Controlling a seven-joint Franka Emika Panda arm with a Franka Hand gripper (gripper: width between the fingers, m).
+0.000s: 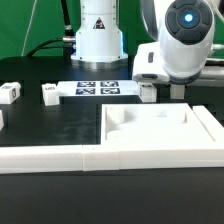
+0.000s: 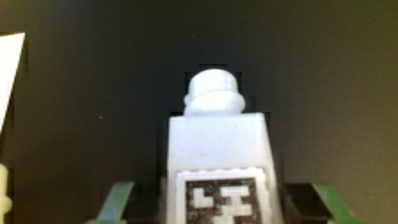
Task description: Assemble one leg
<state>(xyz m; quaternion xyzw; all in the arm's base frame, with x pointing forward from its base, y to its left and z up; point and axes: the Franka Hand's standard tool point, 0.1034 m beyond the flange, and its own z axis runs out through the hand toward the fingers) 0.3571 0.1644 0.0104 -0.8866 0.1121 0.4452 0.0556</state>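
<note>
My gripper (image 2: 224, 205) is closing on a small white leg (image 2: 221, 145). The leg stands between the greenish fingers (image 2: 121, 200), with its black-and-white tag facing the wrist camera and a rounded peg at its far end. In the exterior view the gripper (image 1: 149, 95) is closing on this leg (image 1: 148, 93) on the black table, just behind the large white square panel (image 1: 160, 128). Two more white legs (image 1: 50, 93) (image 1: 10, 93) lie on the table at the exterior view's left.
The marker board (image 1: 97, 88) lies behind the middle of the table. A long white border wall (image 1: 100, 158) runs across the front. The arm's white base (image 1: 98, 35) stands at the back. A white edge (image 2: 9, 90) shows at the side of the wrist view.
</note>
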